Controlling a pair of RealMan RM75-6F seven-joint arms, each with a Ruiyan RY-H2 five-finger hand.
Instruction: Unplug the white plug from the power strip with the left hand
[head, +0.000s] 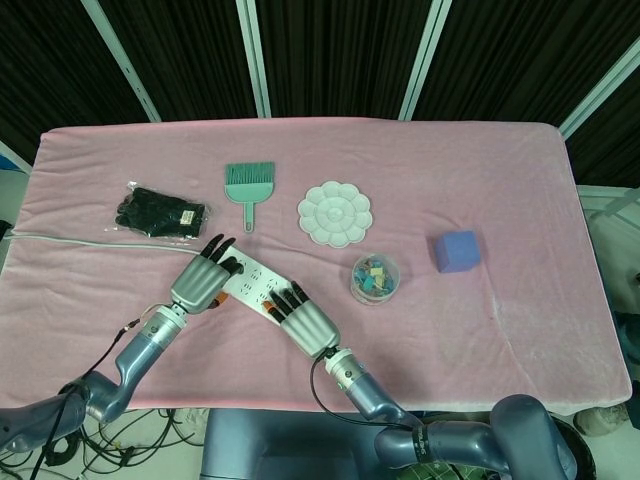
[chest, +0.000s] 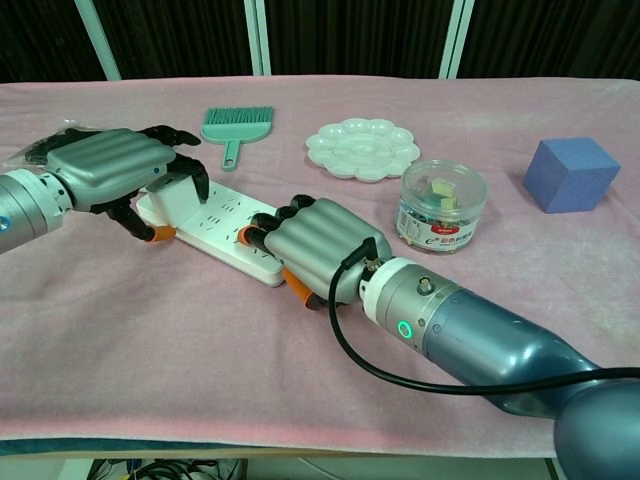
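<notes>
Gripping the white plug (chest: 178, 195) from above, the left hand (chest: 112, 168) has its dark fingers curled around the plug body at the far-left end of the power strip (chest: 215, 226), which lies diagonally on the pink surface (chest: 150, 330). The plug appears to be seated in the strip, though the fingers hide the socket line. The right hand (chest: 315, 243) lies on the strip's near-right end, fingers pressed together and flat on its top, apparently pinning it down.

The main risk is that the strip lifts or slides with the plug if the right hand's pressure is too light or too far from the socket; the cloth beneath could bunch and let it skid. A pull at an angle rather than straight up could jam the prongs or lever the strip's end upward. The grip looks shallow on a smooth casing, so the fingers may slip off. A sudden release could swing the left hand toward the black gloves (head: 160, 212) or green brush (chest: 235, 126) just beyond it.
</notes>
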